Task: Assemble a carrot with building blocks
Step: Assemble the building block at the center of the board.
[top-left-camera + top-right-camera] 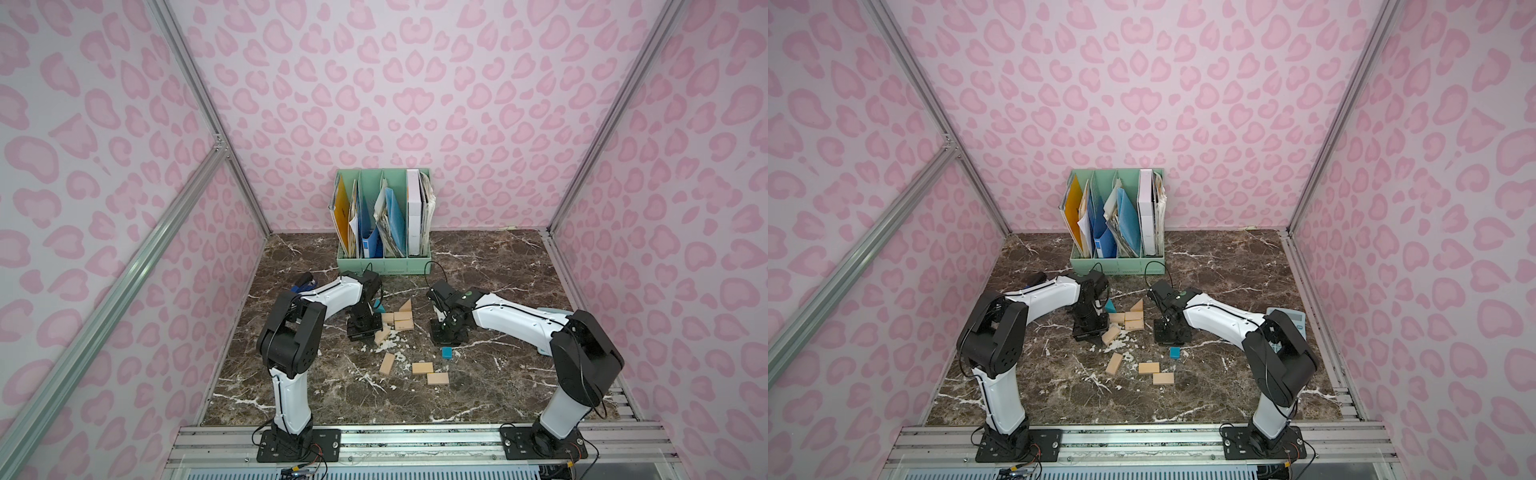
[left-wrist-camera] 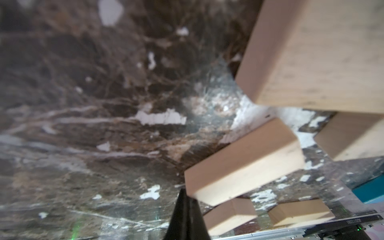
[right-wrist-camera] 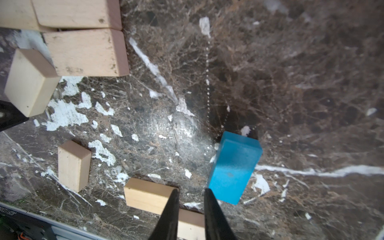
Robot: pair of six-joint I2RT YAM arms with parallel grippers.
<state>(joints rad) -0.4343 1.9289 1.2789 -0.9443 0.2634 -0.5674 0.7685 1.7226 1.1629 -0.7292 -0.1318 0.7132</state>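
On the marble table, tan blocks (image 1: 398, 320) lie packed together between my two grippers, with a tan triangle (image 1: 406, 306) and a teal triangle (image 1: 378, 308) at their far side. A tilted tan block (image 2: 243, 162) lies just below them. My left gripper (image 2: 185, 204) is shut and empty, its tip right beside that block's corner. Nearer the front lie a single tan block (image 1: 387, 363) and a pair of tan blocks (image 1: 430, 372). The teal rectangular block (image 3: 234, 166) lies just on the near side of my right gripper (image 3: 191, 195). That gripper is open by a narrow gap with nothing in it.
A green file organiser (image 1: 384, 257) full of folders stands at the back centre. A calculator (image 1: 1287, 320) lies at the right edge behind the right arm. White crumbs (image 3: 66, 116) are scattered among the blocks. Pink patterned walls close in on three sides.
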